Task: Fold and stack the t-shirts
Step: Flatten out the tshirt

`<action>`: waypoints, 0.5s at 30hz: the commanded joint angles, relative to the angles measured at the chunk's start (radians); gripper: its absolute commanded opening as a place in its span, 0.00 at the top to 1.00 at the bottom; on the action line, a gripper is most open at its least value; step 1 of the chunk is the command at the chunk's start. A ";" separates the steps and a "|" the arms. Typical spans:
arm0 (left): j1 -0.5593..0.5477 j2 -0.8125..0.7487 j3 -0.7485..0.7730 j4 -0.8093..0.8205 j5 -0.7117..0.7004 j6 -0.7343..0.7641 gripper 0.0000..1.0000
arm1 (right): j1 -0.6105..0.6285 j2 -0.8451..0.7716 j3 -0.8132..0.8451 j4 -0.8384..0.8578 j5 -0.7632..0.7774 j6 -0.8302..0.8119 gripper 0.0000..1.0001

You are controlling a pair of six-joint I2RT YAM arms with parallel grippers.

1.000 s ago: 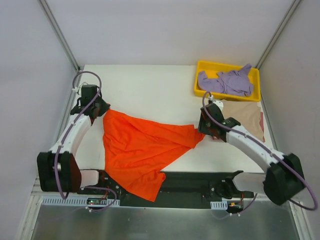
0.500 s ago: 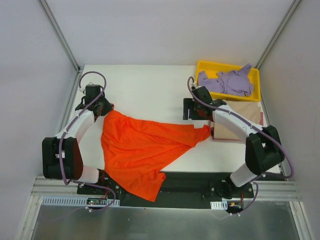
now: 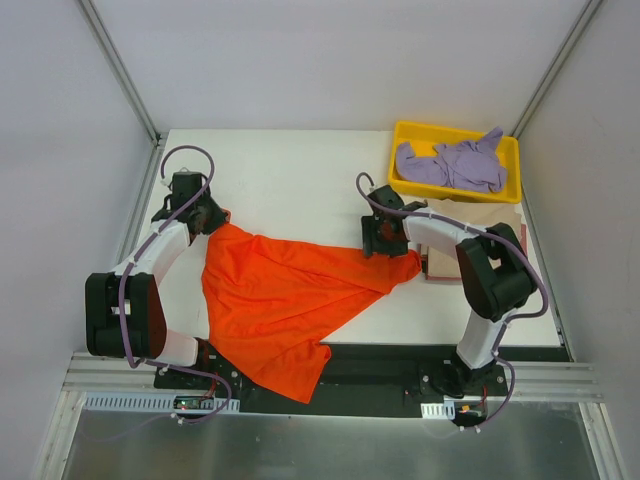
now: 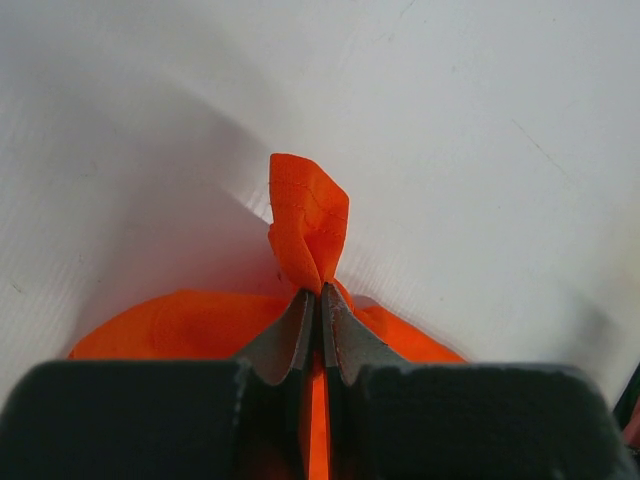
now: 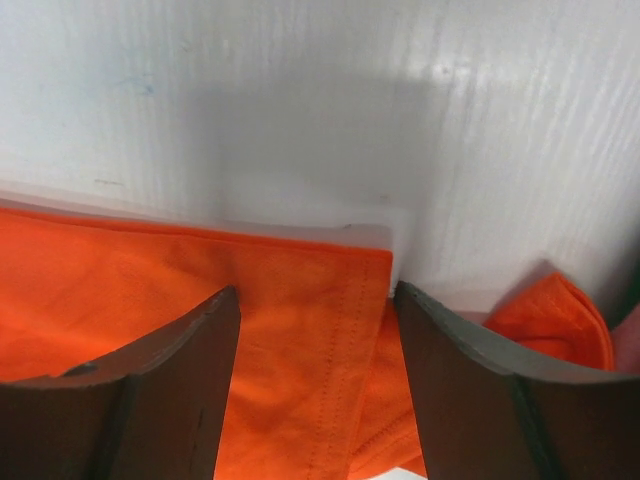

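Observation:
The orange-red t-shirt point(image 3: 285, 290) lies spread across the table, its lower part hanging over the near edge. My left gripper point(image 3: 212, 217) is shut on the shirt's top left corner; a tuft of orange cloth point(image 4: 308, 222) sticks out past the fingertips. My right gripper point(image 3: 373, 238) is open, its jaws either side of the shirt's right hemmed corner point(image 5: 330, 300), not closed on it. The lavender-purple shirt point(image 3: 455, 164) lies crumpled in the yellow tray point(image 3: 402, 135). The tan-beige shirt point(image 3: 490, 222) lies flat at the right, partly under my right arm.
The yellow tray stands at the back right corner. Grey walls and metal posts border the white table point(image 3: 290, 170). The black base rail point(image 3: 390, 365) runs along the near edge.
My right gripper has swung left from beside the tan shirt to the orange shirt's right corner. My left gripper has shifted slightly down, still holding the cloth.

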 commanded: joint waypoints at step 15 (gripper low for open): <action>0.004 -0.059 -0.023 0.020 -0.009 0.025 1.00 | 0.042 0.018 0.080 0.009 0.144 -0.061 0.87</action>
